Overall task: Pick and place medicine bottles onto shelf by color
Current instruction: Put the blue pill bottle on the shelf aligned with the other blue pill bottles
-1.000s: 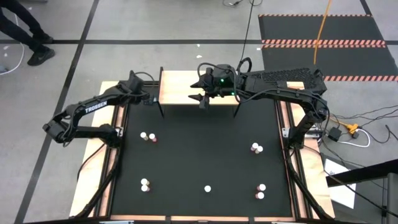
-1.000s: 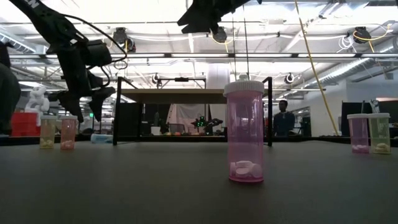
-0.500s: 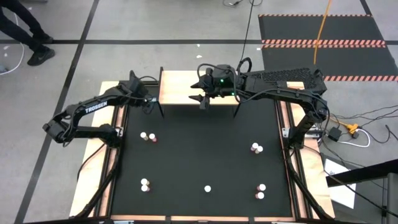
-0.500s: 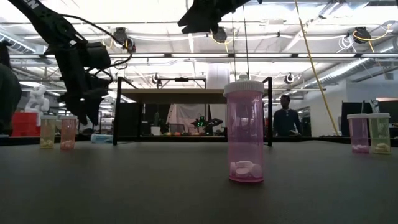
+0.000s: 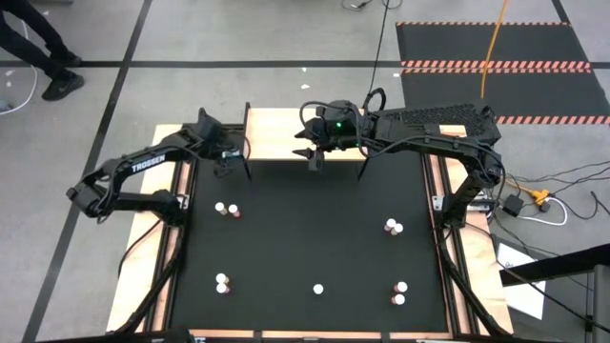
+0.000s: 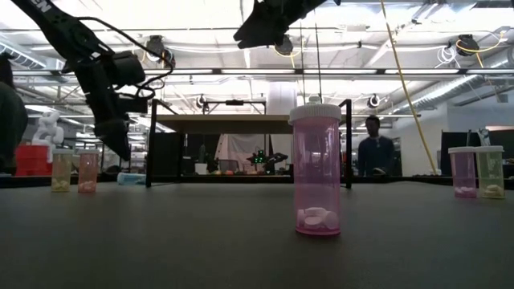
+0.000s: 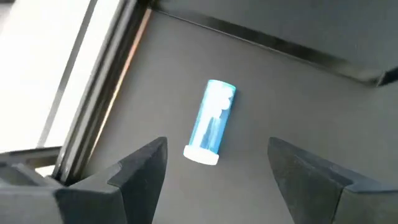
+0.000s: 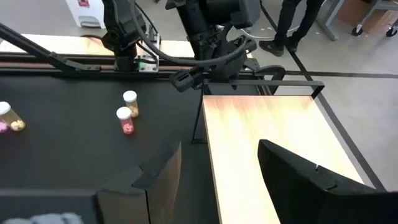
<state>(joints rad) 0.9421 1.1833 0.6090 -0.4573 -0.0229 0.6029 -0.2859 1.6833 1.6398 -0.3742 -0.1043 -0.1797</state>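
My left gripper is open and hovers over a blue bottle that lies on its side on the black mat, white cap toward the fingers, one finger to each side and neither touching. In the high view this gripper is by the shelf's left front leg and hides the bottle. The tan shelf stands on thin black legs at the mat's far edge. My right gripper is open above the shelf's near edge, with the board below it. A pink bottle stands upright at the mat's near side.
Upright bottles stand in pairs on the mat: left, near left, right, near right, and one at near centre. The shelf's black legs stand close to my left gripper. A person shows beyond the table.
My left gripper has moved a little toward the table's near edge and the shelf's left leg, has come lower, and has turned about its wrist. My right arm has stayed over the shelf's near edge. No bottle has moved.
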